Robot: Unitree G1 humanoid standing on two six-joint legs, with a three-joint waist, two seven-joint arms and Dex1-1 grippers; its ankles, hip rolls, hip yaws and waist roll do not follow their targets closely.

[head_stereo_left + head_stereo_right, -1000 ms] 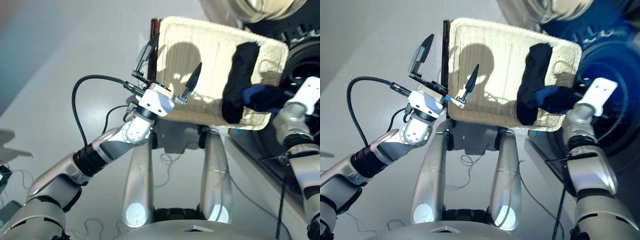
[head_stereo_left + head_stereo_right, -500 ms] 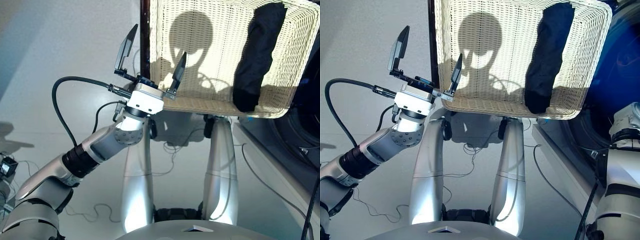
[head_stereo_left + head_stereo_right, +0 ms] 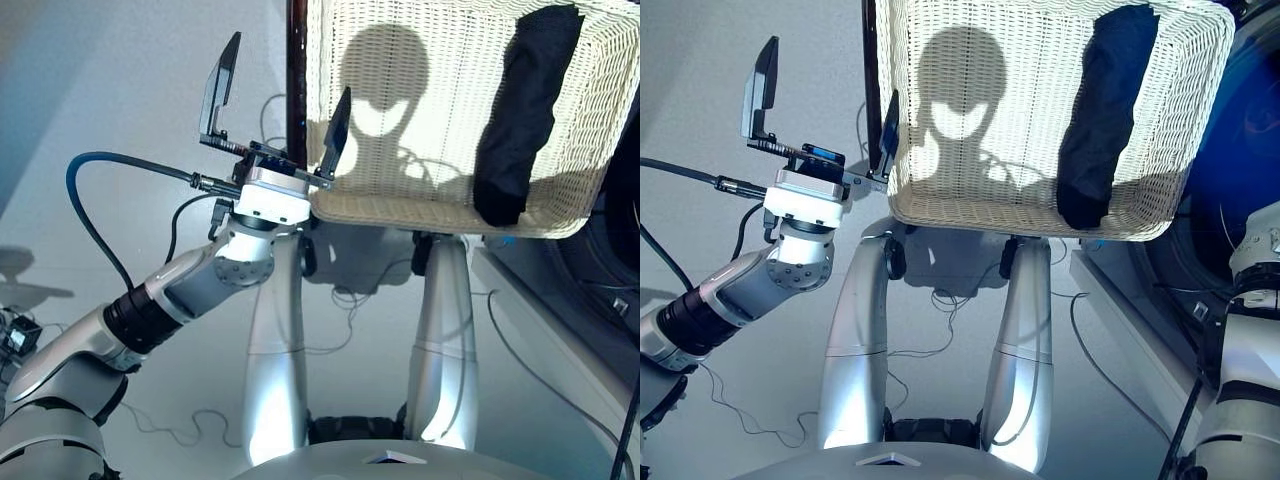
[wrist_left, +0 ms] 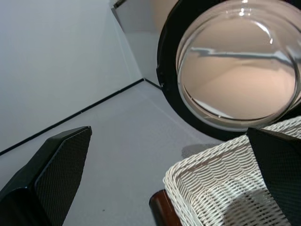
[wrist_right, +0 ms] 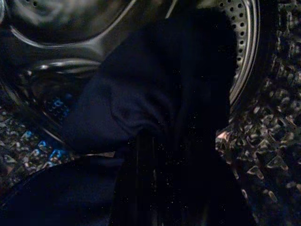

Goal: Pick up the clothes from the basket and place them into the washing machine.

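Note:
The cream wicker basket (image 3: 420, 150) fills the top of the head views, with its dark brown rim strip (image 3: 296, 70) on the left side. A black cloth bundle (image 3: 520, 110) lies along the basket's right side. My left gripper (image 3: 280, 108) is open and empty, with one finger outside the brown rim and the other over the basket's near left corner (image 4: 207, 188). The washing machine (image 3: 1240, 150) stands at the right; its round glass door (image 4: 235, 70) hangs open. My right arm (image 3: 1255, 260) reaches toward it. Navy cloth (image 5: 155, 108) bunches right at my right gripper, inside the perforated drum (image 5: 244, 47).
A thick cable (image 3: 110, 170) loops off my left wrist. Thin wires (image 3: 330, 320) trail over the grey floor below the basket. A pale wall with a dark baseboard (image 4: 70, 117) runs behind the machine.
The basket now appears higher and larger in the head views. My right gripper has carried the navy cloth from the basket's right edge into the drum. My left gripper has lifted slightly by the rim. The black bundle stays put.

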